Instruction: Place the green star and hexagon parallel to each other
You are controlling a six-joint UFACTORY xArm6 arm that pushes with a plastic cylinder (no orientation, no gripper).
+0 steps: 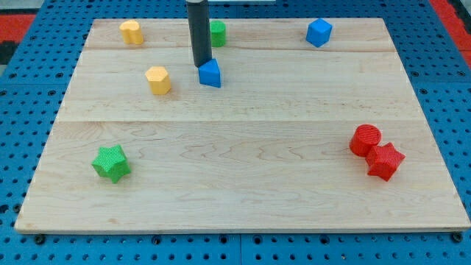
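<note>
no writing or containers show. my tip (201,65) holds nothing, touching the blue block (210,73) at upper centre; green star (111,163) sits lower left, yellow hexagon (158,79) upper left.

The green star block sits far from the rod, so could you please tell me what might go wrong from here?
1. My tip rests against the blue block, so moving off could drag it.
2. The yellow hexagon block lies off the straight line from my tip to the green star block; a path too far left may knock it askew.
</note>
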